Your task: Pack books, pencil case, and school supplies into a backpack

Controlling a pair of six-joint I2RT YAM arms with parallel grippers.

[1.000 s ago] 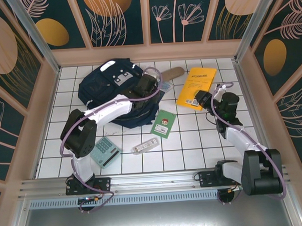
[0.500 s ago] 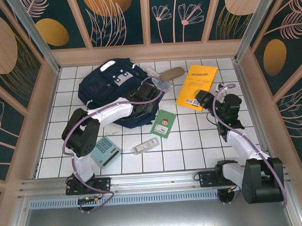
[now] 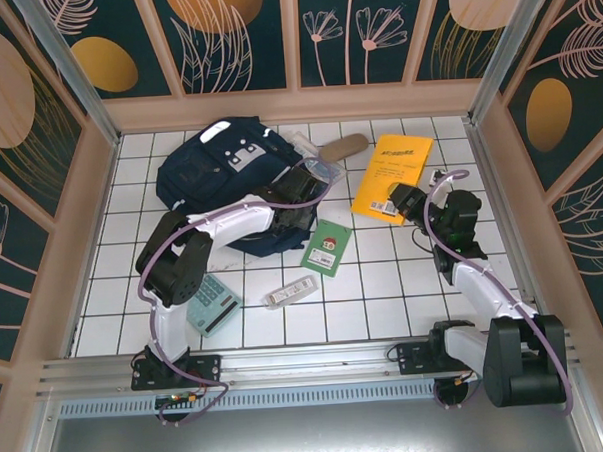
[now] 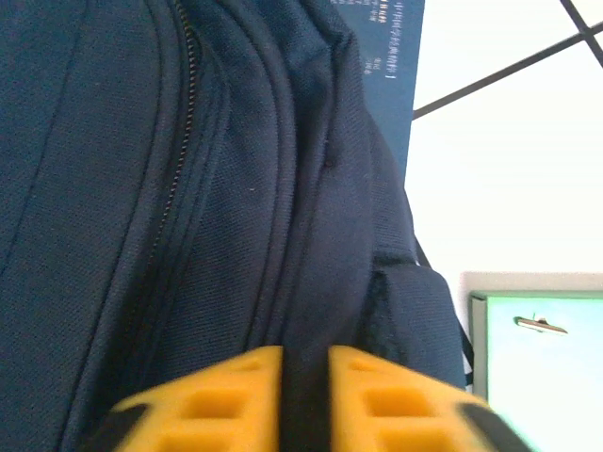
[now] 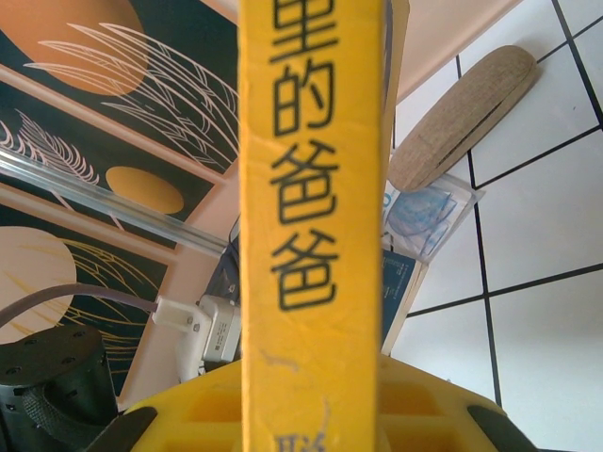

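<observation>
I hold the backpack (image 3: pixel 204 175) and the yellow book (image 3: pixel 394 162).
My left gripper (image 4: pixel 303 367) pinches soft navy cloth; my right gripper (image 3: pixel 400 197), at 3 o'clock, clamps the spine edge.

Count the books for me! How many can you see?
3. A yellow book is gripped by the right gripper; a small green book lies on the tiles near the backpack; a dark blue book peeks out beside the backpack. More may be hidden.
</observation>
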